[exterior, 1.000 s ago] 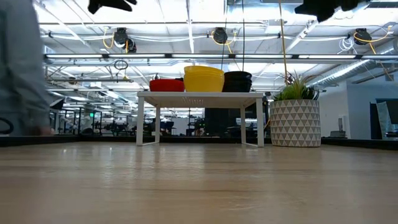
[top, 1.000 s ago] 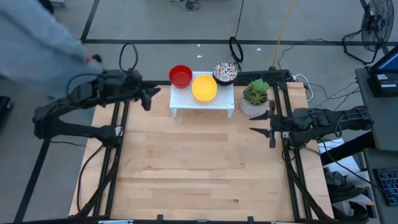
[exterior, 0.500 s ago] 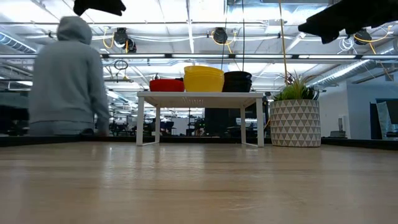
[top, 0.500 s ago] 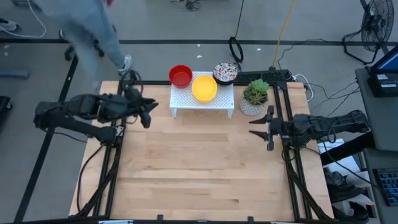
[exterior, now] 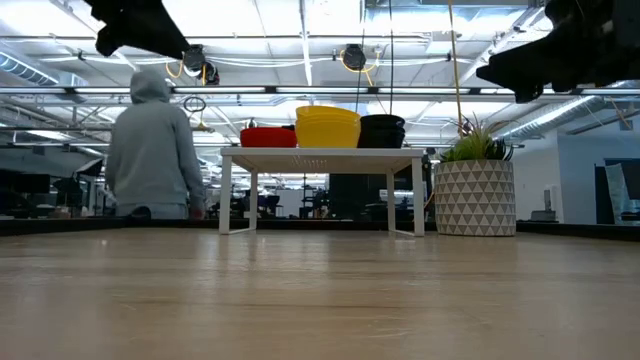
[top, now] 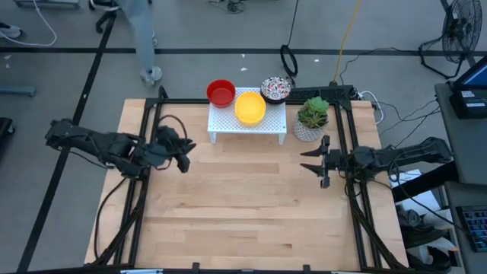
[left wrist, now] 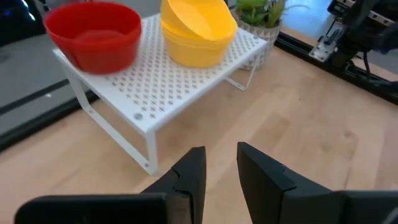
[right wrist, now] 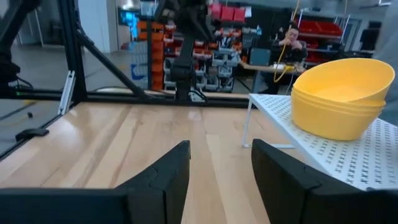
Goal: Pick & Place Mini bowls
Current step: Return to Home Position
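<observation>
The mini bowls sit on a white perforated rack [top: 247, 124] at the table's far edge. A red stack [top: 221, 92] is on its left, a yellow stack [top: 249, 107] in the middle, and a speckled one [top: 275, 88] on its right. The left wrist view shows the red stack [left wrist: 93, 31] and the yellow stack [left wrist: 198, 31]. My left gripper [top: 186, 148] hovers left of the rack, its fingers a narrow gap apart [left wrist: 219, 155]. My right gripper [top: 307, 160] hovers open near the rack's right end [right wrist: 221, 158]. Both grippers are empty.
A potted green plant [top: 312, 114] in a white patterned pot stands right of the rack, just beyond my right gripper. A person in a grey hoodie [exterior: 150, 150] walks on the floor beyond the table's far left corner. Bare wood [top: 243, 205] spreads over the table's middle and near side.
My left gripper has come down and toward the table's near edge, ending beside the rack's left end. My right gripper has dropped lower. The person has walked away from the table's left side to beyond its far edge.
</observation>
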Robot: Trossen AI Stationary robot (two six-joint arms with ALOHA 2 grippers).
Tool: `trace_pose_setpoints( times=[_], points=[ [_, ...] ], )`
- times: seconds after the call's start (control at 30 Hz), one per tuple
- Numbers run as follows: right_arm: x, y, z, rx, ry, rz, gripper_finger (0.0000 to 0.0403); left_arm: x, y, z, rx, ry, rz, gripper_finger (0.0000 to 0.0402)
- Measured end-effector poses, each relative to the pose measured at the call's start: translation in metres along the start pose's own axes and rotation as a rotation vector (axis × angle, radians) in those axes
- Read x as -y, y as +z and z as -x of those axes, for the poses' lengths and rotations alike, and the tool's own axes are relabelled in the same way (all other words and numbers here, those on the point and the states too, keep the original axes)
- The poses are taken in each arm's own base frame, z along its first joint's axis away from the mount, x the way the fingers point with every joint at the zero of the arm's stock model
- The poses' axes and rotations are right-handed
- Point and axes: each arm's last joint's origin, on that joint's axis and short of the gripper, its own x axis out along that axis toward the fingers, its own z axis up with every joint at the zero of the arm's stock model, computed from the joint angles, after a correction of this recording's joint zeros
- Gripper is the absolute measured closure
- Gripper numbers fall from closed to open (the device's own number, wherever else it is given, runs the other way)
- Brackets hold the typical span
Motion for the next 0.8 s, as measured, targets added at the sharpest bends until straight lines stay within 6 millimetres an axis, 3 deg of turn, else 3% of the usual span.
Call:
trace_pose_setpoints(
  times=[0.3,0.8],
  points=[
    [-0.001,-0.020,0.001,0.116,-0.005,-0.034,0.0243,0.008,-0.048,-0.017,0.015,-0.071,0.067,0.0309],
    [0.000,-0.019,0.002,0.142,-0.007,-0.046,0.0243,-0.003,-0.118,-0.038,0.101,-0.119,0.194,0.0309]
  ],
)
